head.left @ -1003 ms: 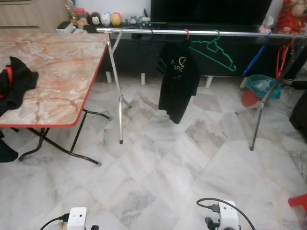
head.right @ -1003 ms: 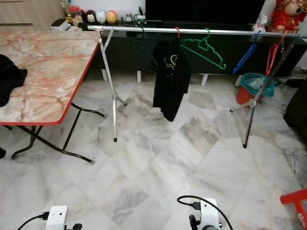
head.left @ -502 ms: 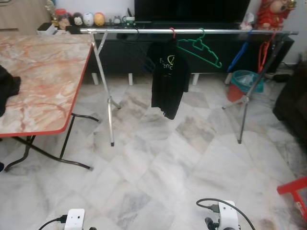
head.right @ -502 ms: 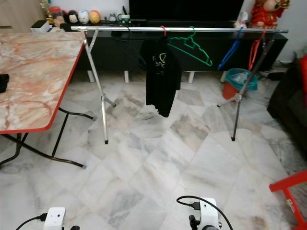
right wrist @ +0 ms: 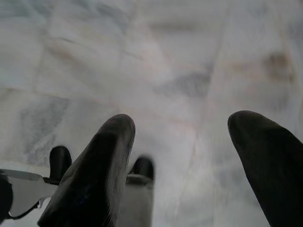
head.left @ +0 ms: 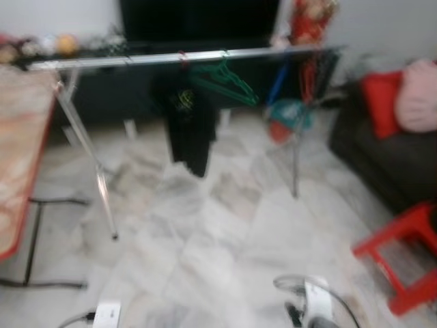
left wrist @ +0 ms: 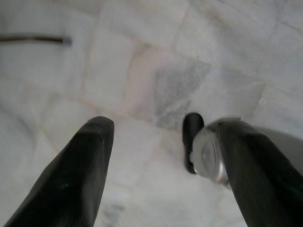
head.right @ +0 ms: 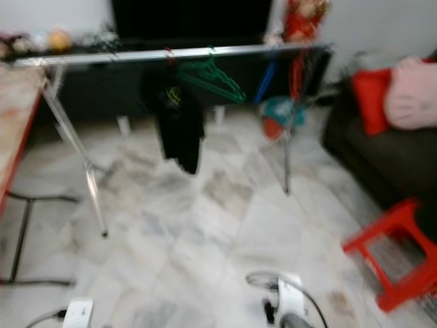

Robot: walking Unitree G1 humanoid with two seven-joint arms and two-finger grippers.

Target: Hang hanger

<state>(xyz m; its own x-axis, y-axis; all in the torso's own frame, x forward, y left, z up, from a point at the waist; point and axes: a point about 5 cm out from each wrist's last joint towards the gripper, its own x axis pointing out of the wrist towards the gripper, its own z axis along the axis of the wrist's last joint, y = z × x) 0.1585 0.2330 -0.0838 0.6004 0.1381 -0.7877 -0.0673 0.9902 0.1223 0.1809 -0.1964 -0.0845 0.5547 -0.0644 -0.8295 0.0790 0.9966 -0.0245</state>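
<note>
- Hanger (head.left: 225,77), green and bare, hangs by its hook from the silver rail (head.left: 191,57), just beside a black shirt (head.left: 188,123) that hangs on a red-hooked hanger. Blue and red hangers further along are too blurred to describe.
- Rail runs crosswise to the robot's facing, so the green hanger's long axis lies along it, tilting down toward the robot's right.
- Left gripper (left wrist: 156,146) points down at the marble floor (head.left: 205,225), jaws apart and holding nothing.
- Right gripper (right wrist: 189,142) likewise points down at the floor, jaws apart and empty.
- Rack stands ahead and well apart from both arms, far above the jaws.
- By my reading, neither arm is clearly nearer; with empty jaws, a hanger must be fetched first.
- Red stool (head.left: 399,256) stands on the right, near a dark sofa (head.left: 382,164); the table (head.left: 20,157) edges in on the left.
</note>
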